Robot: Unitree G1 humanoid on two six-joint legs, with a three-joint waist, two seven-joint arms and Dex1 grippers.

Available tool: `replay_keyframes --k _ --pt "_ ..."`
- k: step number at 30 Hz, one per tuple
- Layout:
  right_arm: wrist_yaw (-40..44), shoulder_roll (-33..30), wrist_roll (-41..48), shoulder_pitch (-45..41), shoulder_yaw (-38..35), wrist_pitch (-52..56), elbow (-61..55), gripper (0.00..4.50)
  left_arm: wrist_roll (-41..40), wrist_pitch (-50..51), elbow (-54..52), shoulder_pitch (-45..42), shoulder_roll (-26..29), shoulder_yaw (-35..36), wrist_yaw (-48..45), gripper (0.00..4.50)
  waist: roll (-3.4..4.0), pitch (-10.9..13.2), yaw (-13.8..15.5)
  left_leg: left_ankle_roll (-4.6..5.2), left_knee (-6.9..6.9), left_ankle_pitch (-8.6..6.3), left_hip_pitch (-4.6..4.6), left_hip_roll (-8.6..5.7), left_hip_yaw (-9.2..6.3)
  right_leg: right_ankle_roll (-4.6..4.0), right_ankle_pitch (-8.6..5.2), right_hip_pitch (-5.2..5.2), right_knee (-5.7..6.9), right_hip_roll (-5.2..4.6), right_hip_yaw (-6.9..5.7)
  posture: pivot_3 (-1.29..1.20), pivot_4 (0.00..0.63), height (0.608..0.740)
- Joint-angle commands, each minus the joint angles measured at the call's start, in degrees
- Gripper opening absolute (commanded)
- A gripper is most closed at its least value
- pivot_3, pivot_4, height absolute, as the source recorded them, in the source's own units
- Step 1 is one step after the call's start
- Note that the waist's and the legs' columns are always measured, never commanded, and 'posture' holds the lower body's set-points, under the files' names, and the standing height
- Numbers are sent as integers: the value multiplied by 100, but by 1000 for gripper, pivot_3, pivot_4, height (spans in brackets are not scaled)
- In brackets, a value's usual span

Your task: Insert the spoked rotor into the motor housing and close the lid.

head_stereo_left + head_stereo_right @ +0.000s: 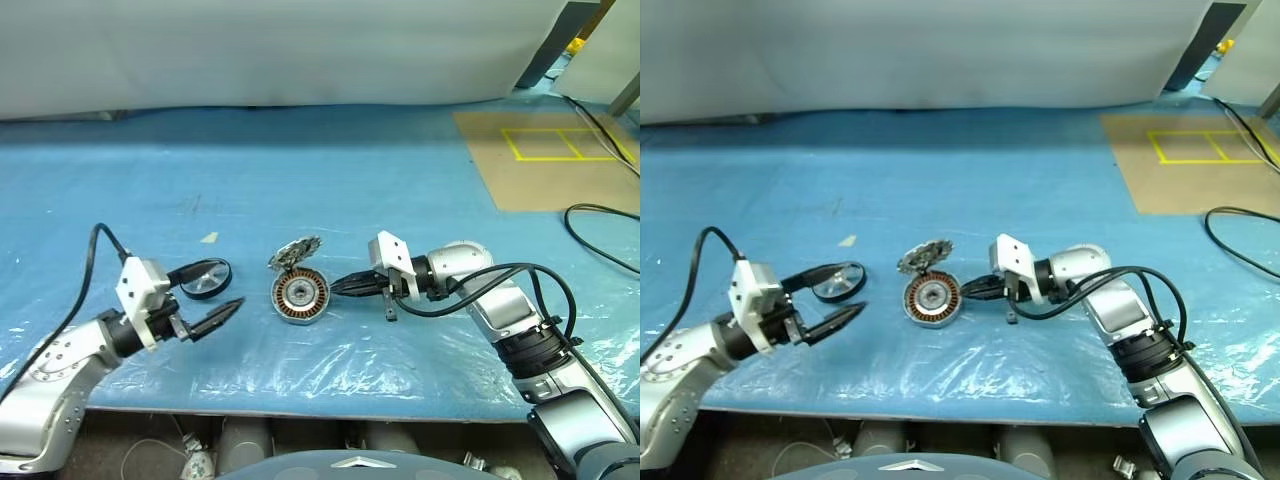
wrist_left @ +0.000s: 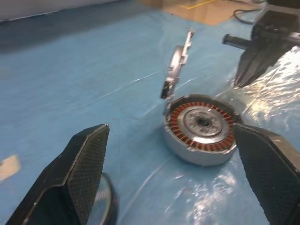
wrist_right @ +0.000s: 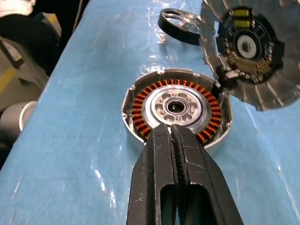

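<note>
Copper windings are seen bare in the motor housing (image 1: 300, 296), its lid (image 1: 297, 250) tilted open behind; the spoked rotor (image 1: 204, 276) is left uninserted beside the wide-apart left gripper (image 1: 222, 316); the right gripper (image 1: 345, 288) is shut, empty

motor housing (image 1: 300, 296): 1, open;
lid (image 1: 296, 250): 1, tilted up;
spoked rotor (image 1: 205, 277): 1;
grippers: 2, left gripper (image 1: 219, 316), right gripper (image 1: 340, 287);
cables (image 1: 600, 232): several
</note>
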Motion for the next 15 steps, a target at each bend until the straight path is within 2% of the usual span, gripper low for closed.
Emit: replay_keyframes --k 1,4,8,11,15 --pt "-359 44 33 85 -278 29 -221 54 -37 174 537 -452 591 490 -307 4414 -2 2 18 0 1 0 1 0 0 -1 0 -1 4 0 0 0 150 740" --pt "-569 68 19 224 -277 113 -367 54 64 238 1357 -1319 1255 339 -884 4414 -12 8 72 -1 13 1 -4 0 0 -1 0 0 9 -1 0 0 150 740" --pt "-756 26 5 323 -277 297 -634 54 713 293 3092 -2854 2086 -614 -2055 4414 -17 15 148 -17 23 10 -7 -5 1 0 0 -3 12 -4 3 0 150 740" --pt "-793 -69 36 365 -340 428 -711 54 1519 -341 4282 -3930 2154 -1576 -3007 4414 -15 16 168 -22 21 13 -9 -6 -1 4 3 -11 17 -6 9 0 150 740" --pt "-900 -220 77 505 -432 659 -1017 54 2281 -1158 5656 -5442 1690 -2403 -3843 4414 -22 19 217 -23 24 14 -27 -4 -1 21 14 -22 26 -5 4 0 150 740"
